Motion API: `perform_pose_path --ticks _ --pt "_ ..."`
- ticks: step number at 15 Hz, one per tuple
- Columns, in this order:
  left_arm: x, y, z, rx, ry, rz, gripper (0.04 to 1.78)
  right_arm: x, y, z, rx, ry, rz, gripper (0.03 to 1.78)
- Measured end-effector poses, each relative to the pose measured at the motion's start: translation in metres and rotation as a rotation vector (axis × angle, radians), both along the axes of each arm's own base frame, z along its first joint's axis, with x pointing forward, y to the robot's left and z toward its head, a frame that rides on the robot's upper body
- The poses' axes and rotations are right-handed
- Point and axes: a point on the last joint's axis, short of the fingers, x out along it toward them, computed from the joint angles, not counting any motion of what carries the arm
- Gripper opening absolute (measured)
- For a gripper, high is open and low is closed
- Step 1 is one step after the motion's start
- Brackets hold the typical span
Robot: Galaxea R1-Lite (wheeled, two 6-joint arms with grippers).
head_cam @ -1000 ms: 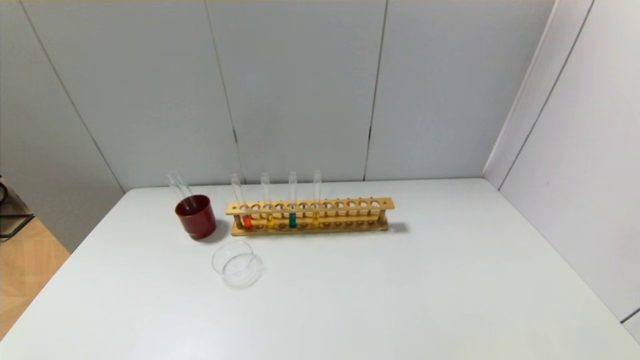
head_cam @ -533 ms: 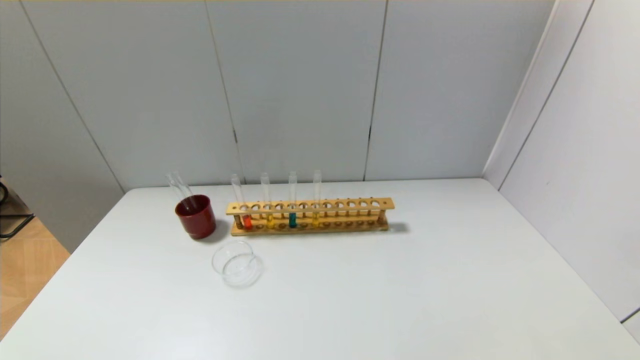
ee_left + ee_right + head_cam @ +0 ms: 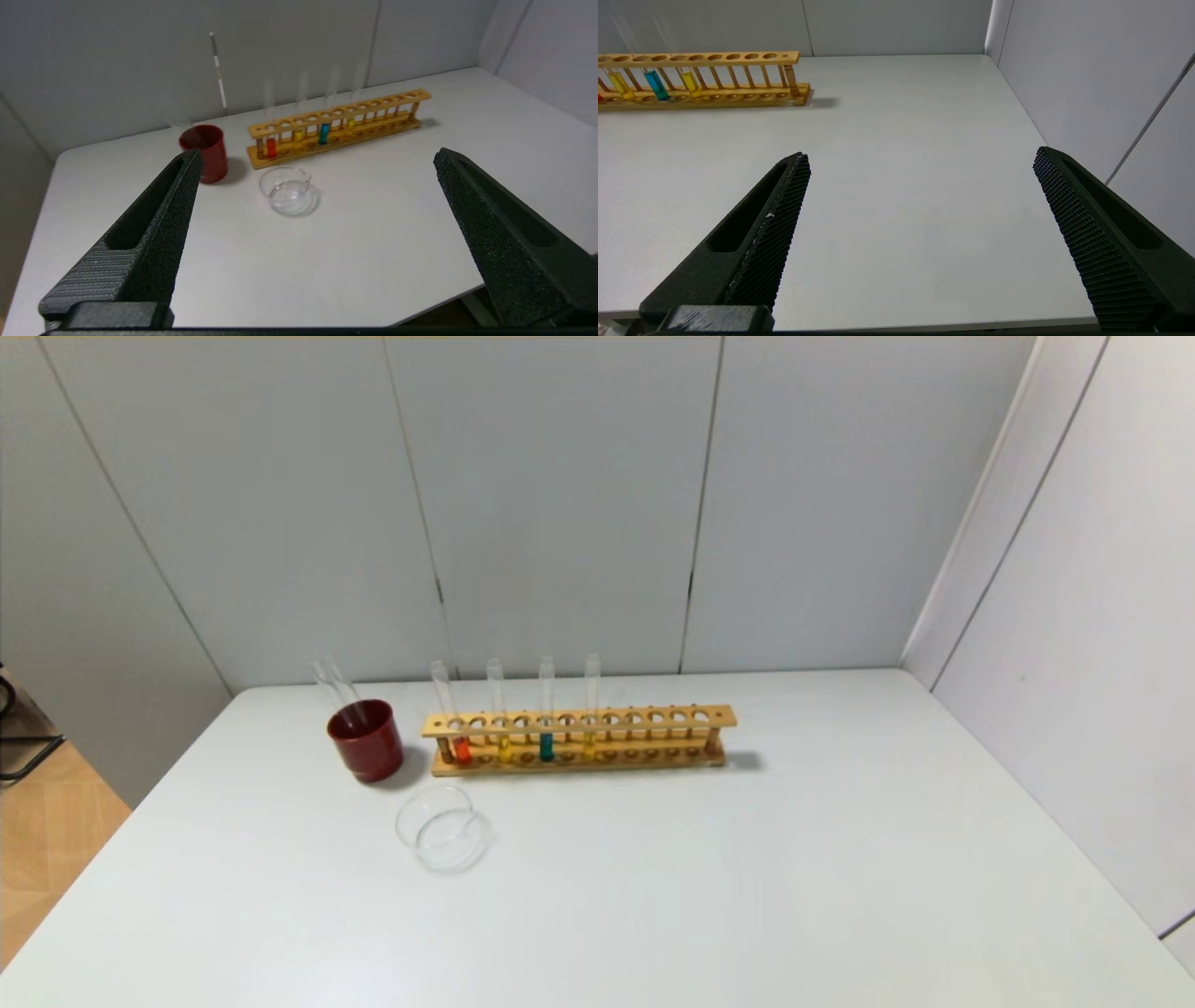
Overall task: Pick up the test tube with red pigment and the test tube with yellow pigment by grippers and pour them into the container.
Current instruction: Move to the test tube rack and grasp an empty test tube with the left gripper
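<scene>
The test tube with red pigment (image 3: 461, 748) (image 3: 271, 147) stands at the left end of a wooden rack (image 3: 653, 719). Beside it stands the test tube with yellow pigment (image 3: 504, 747) (image 3: 298, 136). The container (image 3: 442, 827) (image 3: 286, 190), a low clear glass dish with a lip, sits on the table in front of the rack's left end. My left gripper (image 3: 317, 156) hangs open and empty over the table's near edge, well short of the dish. My right gripper (image 3: 920, 155) is open and empty over the near right of the table. Neither arm shows in the head view.
A green-liquid tube (image 3: 546, 747) and a paler yellow tube (image 3: 589, 744) also stand in the rack. A dark red cup (image 3: 365, 739) holding empty glass tubes sits left of the rack. Grey walls close the back and right of the white table (image 3: 747, 877).
</scene>
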Motion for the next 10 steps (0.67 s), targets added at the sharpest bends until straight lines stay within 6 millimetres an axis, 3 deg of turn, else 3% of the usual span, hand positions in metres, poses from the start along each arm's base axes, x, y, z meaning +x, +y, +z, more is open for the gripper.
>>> perform_pose_path --ticks 5,10 --pt "0.074 -0.020 0.036 0.013 0.059 -0.143 1.75 0.000 0.000 0.000 0.000 0.000 -0.001 1.75" --pt "0.148 -0.045 0.033 0.027 0.113 -0.160 1.75 0.000 0.000 0.000 0.000 0.000 -0.001 1.75"
